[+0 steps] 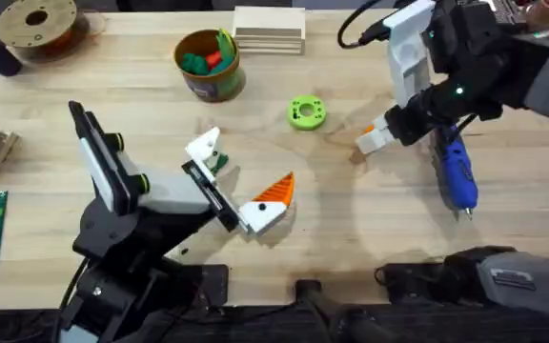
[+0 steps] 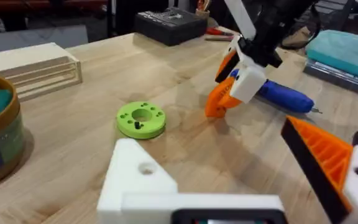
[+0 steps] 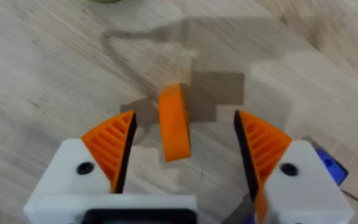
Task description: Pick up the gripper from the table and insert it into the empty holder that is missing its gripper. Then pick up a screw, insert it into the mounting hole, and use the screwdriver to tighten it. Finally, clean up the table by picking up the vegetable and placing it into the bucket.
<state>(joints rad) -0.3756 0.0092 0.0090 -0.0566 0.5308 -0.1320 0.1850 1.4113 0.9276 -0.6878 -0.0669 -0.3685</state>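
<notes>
The left gripper [image 1: 241, 205] waits low at table centre, jaws spread, its holder [image 2: 143, 180] bare. Farther right, the right gripper [image 3: 182, 146] hangs angled down with jaws apart around the loose gripper [image 3: 174, 121], seemingly resting on edge; an off-centre squeeze could topple it.

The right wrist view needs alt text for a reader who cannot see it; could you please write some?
The right gripper hangs open just above a wooden table, with a small loose orange gripper wedge lying between its two orange ribbed pads. The blue screwdriver peeks in beside one white finger.
</notes>
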